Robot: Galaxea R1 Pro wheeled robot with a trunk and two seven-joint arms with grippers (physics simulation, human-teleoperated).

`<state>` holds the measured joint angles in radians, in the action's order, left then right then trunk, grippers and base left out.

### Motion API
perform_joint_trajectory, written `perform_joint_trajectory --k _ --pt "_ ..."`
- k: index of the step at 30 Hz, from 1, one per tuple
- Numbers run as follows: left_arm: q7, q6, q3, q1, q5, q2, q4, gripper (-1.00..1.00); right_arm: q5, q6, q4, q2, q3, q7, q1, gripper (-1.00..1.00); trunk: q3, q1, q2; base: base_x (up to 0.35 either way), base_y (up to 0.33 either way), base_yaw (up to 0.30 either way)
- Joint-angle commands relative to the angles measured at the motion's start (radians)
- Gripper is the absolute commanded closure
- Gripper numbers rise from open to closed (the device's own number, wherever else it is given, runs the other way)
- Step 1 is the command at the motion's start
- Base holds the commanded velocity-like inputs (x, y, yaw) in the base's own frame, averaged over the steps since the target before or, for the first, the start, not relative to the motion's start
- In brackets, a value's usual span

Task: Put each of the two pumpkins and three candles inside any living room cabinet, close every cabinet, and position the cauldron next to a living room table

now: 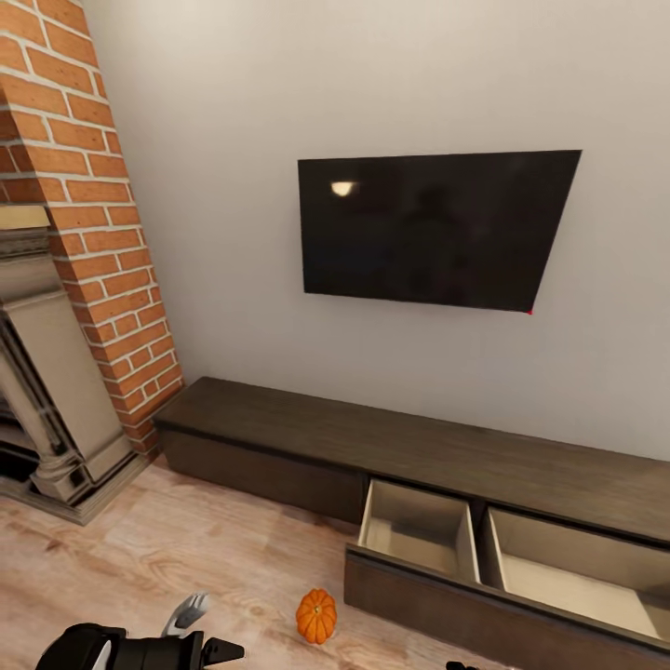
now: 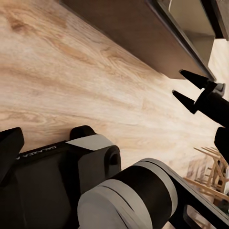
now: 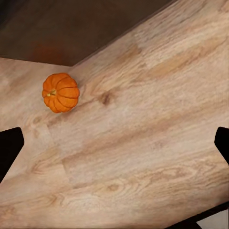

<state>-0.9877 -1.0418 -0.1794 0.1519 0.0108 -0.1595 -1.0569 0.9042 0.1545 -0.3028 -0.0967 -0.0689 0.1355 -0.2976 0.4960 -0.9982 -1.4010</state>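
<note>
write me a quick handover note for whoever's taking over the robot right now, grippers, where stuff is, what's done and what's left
Right gripper: open, empty, above bare floor, the pumpkin off to one side.
Left gripper: low at the left, state unclear.
One pumpkin lies on the wooden floor, just in front of the cabinet.
The cabinet's drawer is pulled open; its visible compartments look empty.
Done: drawer opened.
Left: put this pumpkin in, find the other pumpkin, three candles, cauldron; close everything.

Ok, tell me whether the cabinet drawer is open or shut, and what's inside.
Open. The cabinet has its drawer pulled out, and both pale compartments look empty in the head view. The pumpkin sits on the floor outside it.
</note>
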Motion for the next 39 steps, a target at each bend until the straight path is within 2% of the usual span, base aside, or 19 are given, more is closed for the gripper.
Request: perform_joint_trajectory --k 1,5,12,16,20,31,35,39 --pt "0.0 0.0 0.0 0.0 0.0 0.0 0.0 -1.0 0.001 -0.012 0.0 0.0 -0.006 0.0 0.0 -1.0 0.0 0.0 0.0 0.012 0.325 0.001" --pt "0.0 0.0 0.0 0.0 0.0 0.0 0.0 -1.0 0.001 -0.049 0.001 0.0 -0.016 0.001 0.0 -1.0 0.0 0.0 0.0 0.004 0.33 0.0" --pt "0.0 0.0 0.0 0.0 0.0 -0.002 -0.002 -1.0 0.002 -0.057 0.001 0.0 -0.016 0.0 0.0 -1.0 0.0 0.0 0.0 0.075 0.305 0.0" --pt "-0.003 0.0 0.0 0.0 0.001 -0.028 -0.004 -1.0 0.002 -0.058 0.001 0.0 -0.014 0.0 0.0 -1.0 0.0 0.0 0.0 0.214 0.233 0.0" --pt "-0.004 0.0 -0.001 0.0 0.003 -0.042 -0.005 -1.0 0.002 -0.059 0.001 0.0 -0.015 0.0 0.0 -1.0 0.0 0.0 0.0 0.187 0.225 0.0" --pt "-0.008 -0.001 -0.002 0.0 0.003 -0.047 -0.005 -1.0 0.002 -0.059 0.001 0.0 -0.015 0.0 0.0 -1.0 0.0 0.0 0.0 -0.054 0.216 0.0" --pt "-0.043 -0.001 -0.005 0.0 0.003 -0.051 -0.006 -1.0 0.002 -0.059 0.001 0.0 -0.015 0.0 0.0 -1.0 0.0 0.0 0.0 -0.008 0.034 0.0" --pt "-0.108 -0.001 -0.042 0.001 0.003 -0.058 -0.011 -1.0 0.002 -0.059 0.001 0.0 -0.015 0.0 0.0 -1.0 -0.009 0.011 0.021 -0.002 0.007 0.0"
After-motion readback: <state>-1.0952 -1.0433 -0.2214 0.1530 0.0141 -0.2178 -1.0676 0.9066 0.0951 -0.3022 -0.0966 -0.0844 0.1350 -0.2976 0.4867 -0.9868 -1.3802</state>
